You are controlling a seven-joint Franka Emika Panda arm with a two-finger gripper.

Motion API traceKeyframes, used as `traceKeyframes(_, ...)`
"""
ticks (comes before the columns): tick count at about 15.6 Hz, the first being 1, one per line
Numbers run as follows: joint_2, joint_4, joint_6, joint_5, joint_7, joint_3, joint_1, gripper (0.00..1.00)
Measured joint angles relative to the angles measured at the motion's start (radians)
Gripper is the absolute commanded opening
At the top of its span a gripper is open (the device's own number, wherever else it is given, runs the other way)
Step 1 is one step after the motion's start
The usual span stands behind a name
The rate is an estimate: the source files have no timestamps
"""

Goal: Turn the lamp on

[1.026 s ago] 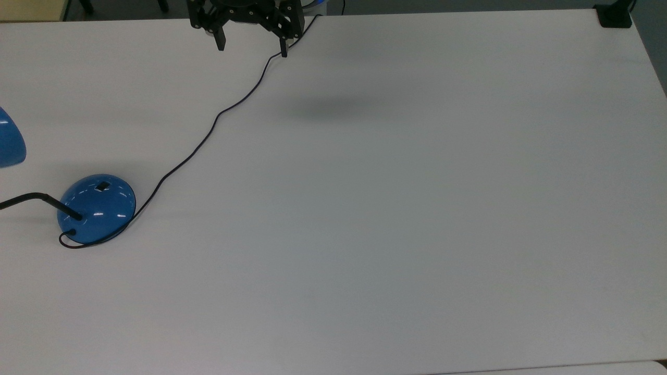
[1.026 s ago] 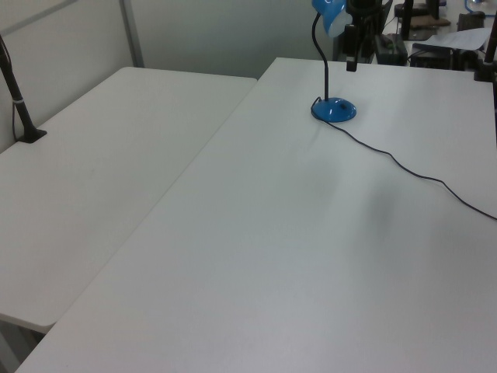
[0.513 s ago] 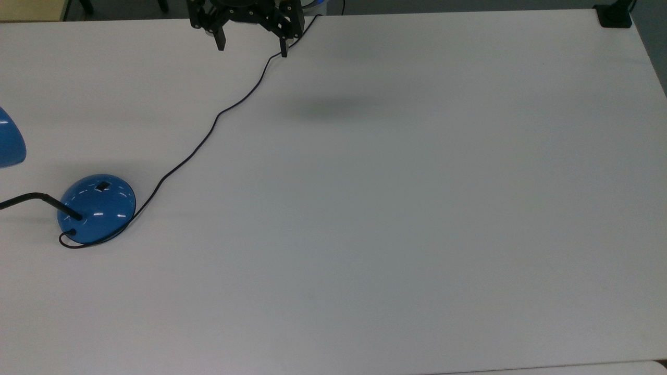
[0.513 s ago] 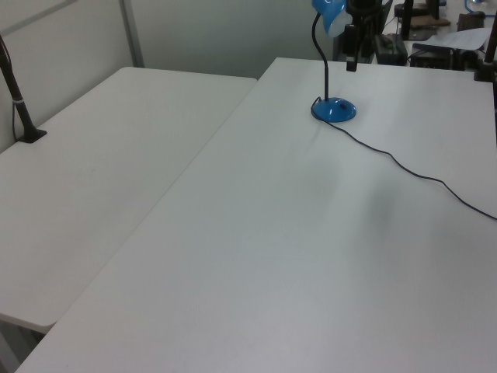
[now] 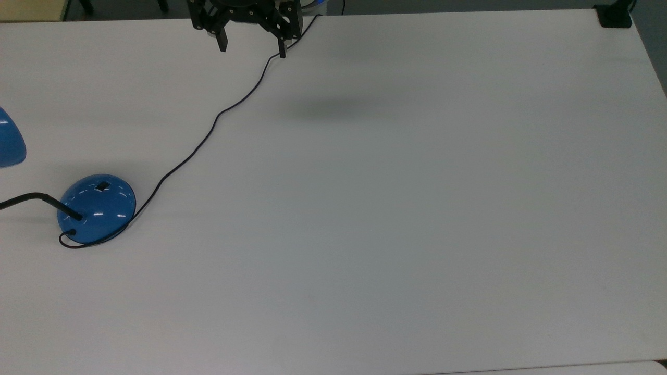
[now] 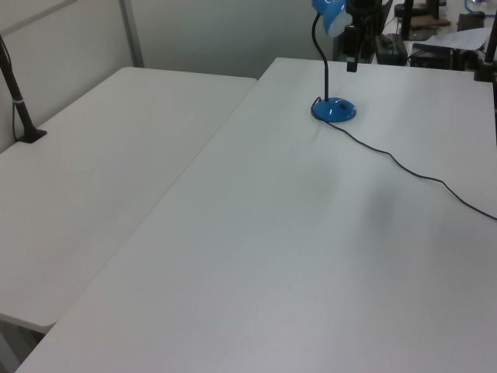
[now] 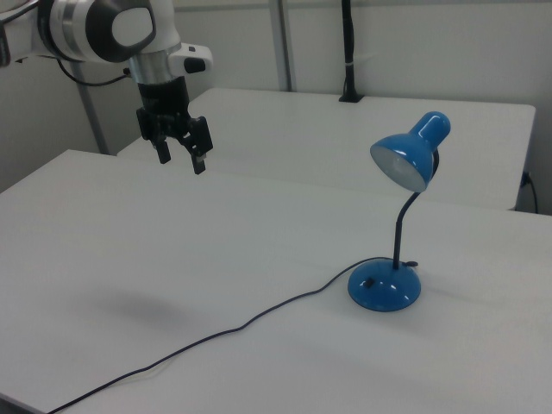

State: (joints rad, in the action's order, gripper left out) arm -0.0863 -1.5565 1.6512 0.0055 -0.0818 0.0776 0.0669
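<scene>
Two black fingers of the gripper (image 5: 252,47) stand well apart in the top view, pointing down toward 6 o'clock near the top edge, holding nothing. From there the lamp (image 5: 97,208) sits well away toward 8 o'clock, at the top view's left on the white table (image 5: 391,208). Its glossy blue dome base carries a small black switch (image 5: 102,185) on the upper side. A thin black arm leaves the base toward 9 o'clock, and part of the blue shade (image 5: 9,140) shows at the frame's left edge. The black cord (image 5: 208,133) loops round the base at its 6 o'clock side, then runs across the table toward 1 o'clock, passing under the gripper's fingers as seen from above.

Left view: the lamp (image 6: 334,109) stands far back on the table (image 6: 272,249), its shade (image 6: 328,14) at 12 o'clock above the base. A dark finger that is probably the gripper (image 6: 352,47) hangs just beside the shade at 3 o'clock. The cord (image 6: 404,167) trails toward 4 o'clock.

Right view: the gripper (image 7: 180,154) hangs in the air above the table (image 7: 172,241), fingers spread and empty. The lamp (image 7: 385,287) stands upright well apart from it, toward 4 o'clock, with the shade (image 7: 412,150) facing the right view's lower left. The cord (image 7: 216,336) leaves the base toward 8 o'clock.
</scene>
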Motion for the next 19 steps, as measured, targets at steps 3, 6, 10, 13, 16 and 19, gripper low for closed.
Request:
traceKeyframes(3, 0.0, 0.0, 0.0, -0.001, 0.003, 0.0, 0.0, 0.18)
traceKeyframes(6, 0.0, 0.0, 0.0, -0.001, 0.028, 0.0, 0.0, 0.0)
traceKeyframes(10, 0.0, 0.0, 0.0, -0.002, 0.035, 0.0, 0.0, 0.0)
traceKeyframes(13, 0.0, 0.0, 0.0, -0.002, 0.037, 0.0, 0.0, 0.0)
traceKeyframes(16, 0.0, 0.0, 0.0, -0.002, 0.037, 0.0, 0.0, 0.0)
traceKeyframes(19, 0.0, 0.0, 0.0, -0.002, 0.037, 0.0, 0.0, 0.0)
